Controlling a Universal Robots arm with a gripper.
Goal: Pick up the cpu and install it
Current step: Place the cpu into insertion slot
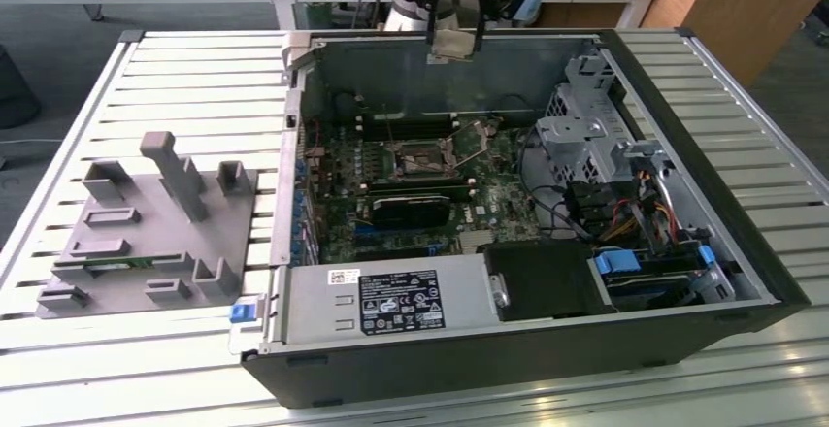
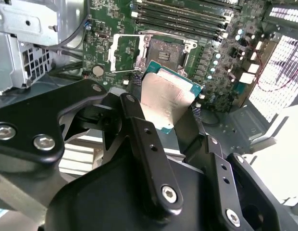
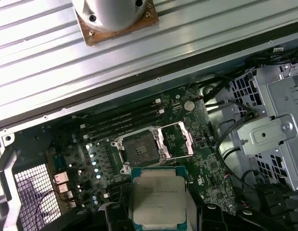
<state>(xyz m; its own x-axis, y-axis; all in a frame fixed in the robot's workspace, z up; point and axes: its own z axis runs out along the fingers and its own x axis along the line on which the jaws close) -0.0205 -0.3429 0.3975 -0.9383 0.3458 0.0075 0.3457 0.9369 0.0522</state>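
Jaws clamped on the cpu (image 1: 453, 46), the gripper (image 1: 455, 50) hangs at the top centre of the exterior view, above the open computer case (image 1: 725, 286). In the first wrist view, the chip shows just beside the empty socket (image 3: 139, 149), its silvery top facing the camera.

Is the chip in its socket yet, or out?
Out: the fingers hold the cpu up in the air, and the socket on the board lies empty.

Cpu (image 2: 166, 96) lower edge hidden behind claw (image 2: 163, 115) in second wrist view; claw body cut off.
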